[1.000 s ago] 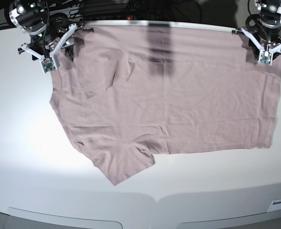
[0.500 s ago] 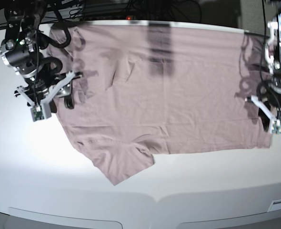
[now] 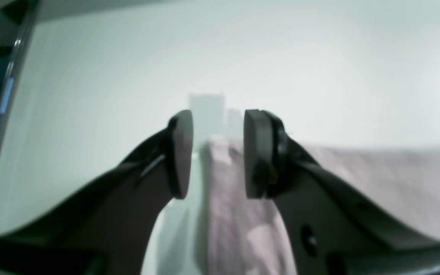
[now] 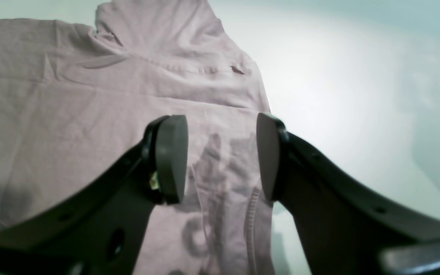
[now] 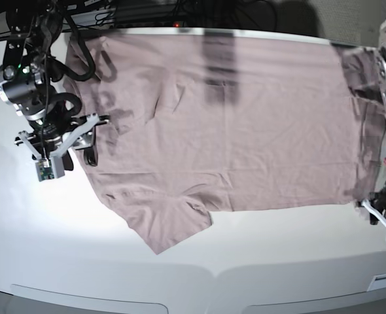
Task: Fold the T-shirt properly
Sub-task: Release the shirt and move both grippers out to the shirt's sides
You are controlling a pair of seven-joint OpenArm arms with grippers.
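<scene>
The T-shirt [image 5: 232,124] lay spread flat on the white table [image 5: 180,261], reaching from the table's far edge toward the middle. One sleeve [image 5: 170,226] stuck out at the near left, and the hem ran down the right side. Some creases showed in the left part of the cloth, and a dark shadow band crossed its far middle.

In the base view the right gripper [image 5: 57,140] hung at the left, just above the shirt's left edge near the shoulder. Its wrist view showed the fingers [image 4: 170,156] parted to a middling gap with nothing between them; the shirt [image 4: 90,95] lay below, a ribbed hem running under the gap and the bare table [image 4: 357,95] to the right of it. The arm's shadow fell on the cloth under the jaws.

The left gripper [image 5: 384,226] hung at the near right, by the shirt's near right corner. Its wrist view, which was blurred, showed the fingers [image 3: 256,152] parted by a narrower gap and holding nothing. The shirt's edge [image 3: 235,198] lay beneath that gap, with cloth stretching away to the right and table [image 3: 109,76] to the left.
</scene>
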